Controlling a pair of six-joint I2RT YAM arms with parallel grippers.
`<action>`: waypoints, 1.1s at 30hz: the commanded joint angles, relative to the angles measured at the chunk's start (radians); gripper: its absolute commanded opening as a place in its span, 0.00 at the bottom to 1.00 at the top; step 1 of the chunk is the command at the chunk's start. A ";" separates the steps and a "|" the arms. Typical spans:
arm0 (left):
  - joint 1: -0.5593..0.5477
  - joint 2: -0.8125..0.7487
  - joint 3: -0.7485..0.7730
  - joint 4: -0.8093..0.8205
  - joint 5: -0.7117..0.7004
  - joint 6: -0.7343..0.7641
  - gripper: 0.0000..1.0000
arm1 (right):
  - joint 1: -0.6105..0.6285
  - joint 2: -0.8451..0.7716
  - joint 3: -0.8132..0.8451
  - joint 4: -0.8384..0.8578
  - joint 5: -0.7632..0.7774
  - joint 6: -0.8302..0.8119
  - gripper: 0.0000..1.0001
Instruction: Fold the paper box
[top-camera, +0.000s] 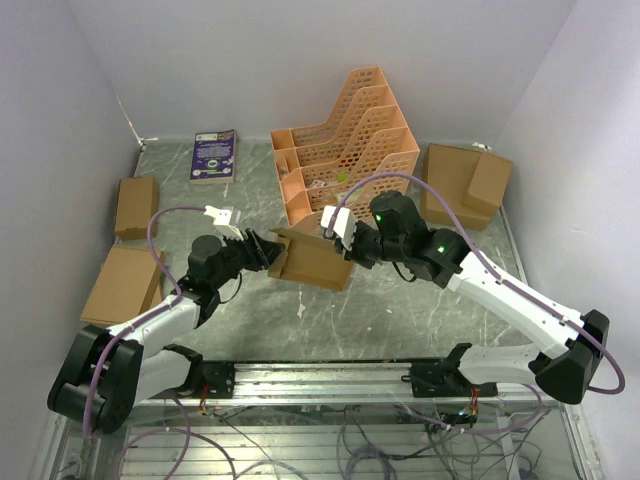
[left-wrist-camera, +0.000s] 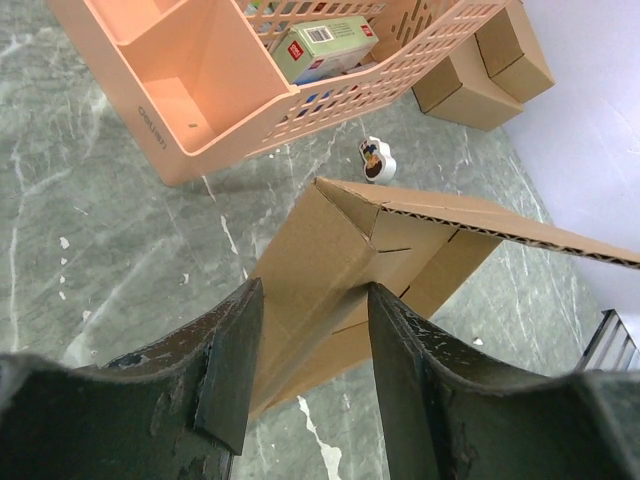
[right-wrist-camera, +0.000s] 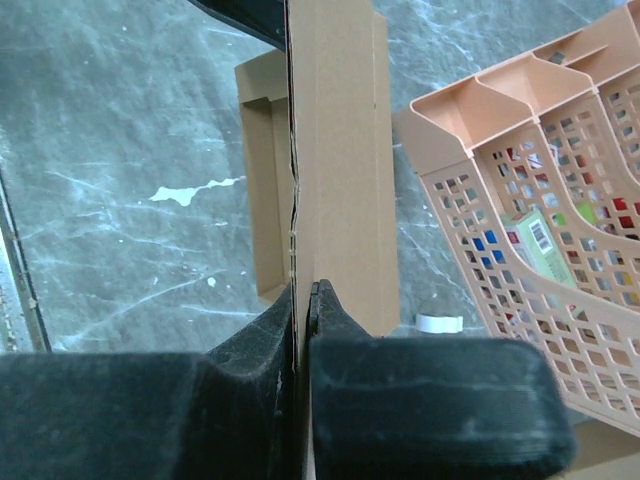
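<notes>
The paper box (top-camera: 315, 258) is up off the marbled grey-green table (top-camera: 400, 320), hanging mid-scene between the two arms just in front of the orange lattice rack (top-camera: 345, 140). It's plain brown corrugated board, matte, and the fluted edge shows clearly along the raised panel in the left wrist view. One long wall is creased up, and the rest looks half formed. The right gripper (top-camera: 336, 240) has its dark, scuffed fingers (right-wrist-camera: 270, 350) pressed together on a thin upright sheet of that cardboard, with hardly a sliver between them. The left gripper (top-camera: 268, 250) stands with its jaws apart, straddling a folded wall at the box's left end. Whether its pads actually press the board cannot be told, because the contact is tucked behind the fingertips. The rack is glossy plastic, stepped and honeycombed, and a green packet (left-wrist-camera: 325, 45) can be glimpsed through the holes. A small white roll (left-wrist-camera: 377, 160) lies just beyond the box, its label too small to read. Closed brown cartons (top-camera: 135, 205) sit at the table's sides, and a purple booklet (top-camera: 213, 155) lies at the back.
</notes>
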 joint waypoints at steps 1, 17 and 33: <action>-0.011 -0.015 -0.032 -0.011 -0.050 0.047 0.56 | -0.011 0.020 0.056 0.012 -0.140 0.049 0.00; -0.072 -0.146 -0.154 0.096 -0.167 0.184 0.56 | -0.083 0.099 0.080 -0.040 -0.306 0.099 0.00; -0.088 -0.081 -0.139 0.118 -0.214 0.194 0.49 | -0.112 0.122 0.102 -0.081 -0.388 0.111 0.00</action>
